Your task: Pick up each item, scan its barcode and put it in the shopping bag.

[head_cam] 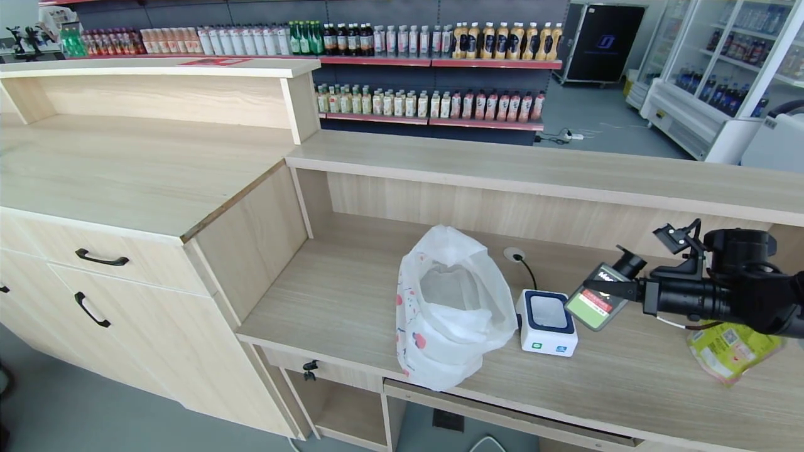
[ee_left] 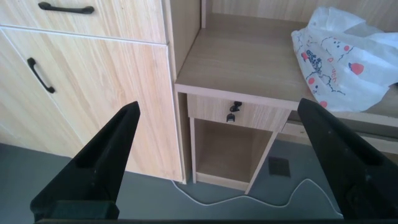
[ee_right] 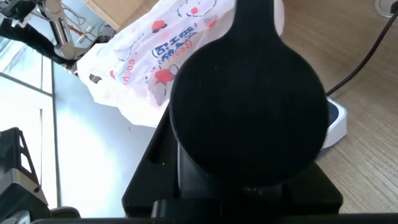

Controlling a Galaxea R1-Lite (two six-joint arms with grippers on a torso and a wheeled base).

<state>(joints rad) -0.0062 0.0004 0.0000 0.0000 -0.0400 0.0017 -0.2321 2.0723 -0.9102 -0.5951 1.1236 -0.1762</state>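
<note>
This was a shop, seen from behind its checkout. Red-edged shelves (head_cam: 377,61) across the aisle carried long rows of bottled drinks (head_cam: 502,41), and glass-door coolers (head_cam: 722,75) on the right held more bottles. On the pale wooden counter (head_cam: 339,295) a barcode scanner (head_cam: 546,321) sat just beside a white plastic shopping bag (head_cam: 449,314).

I face a pale wooden counter (head_cam: 326,301) with a raised ledge (head_cam: 565,176) behind it. To my left, a taller cabinet (head_cam: 125,169) has black-handled drawers (head_cam: 144,260). Beyond, red-edged shelves (head_cam: 433,63) hold rows of bottles (head_cam: 502,41). Glass-door fridges (head_cam: 722,81) stand on the right on a grey floor (head_cam: 597,119).
</note>
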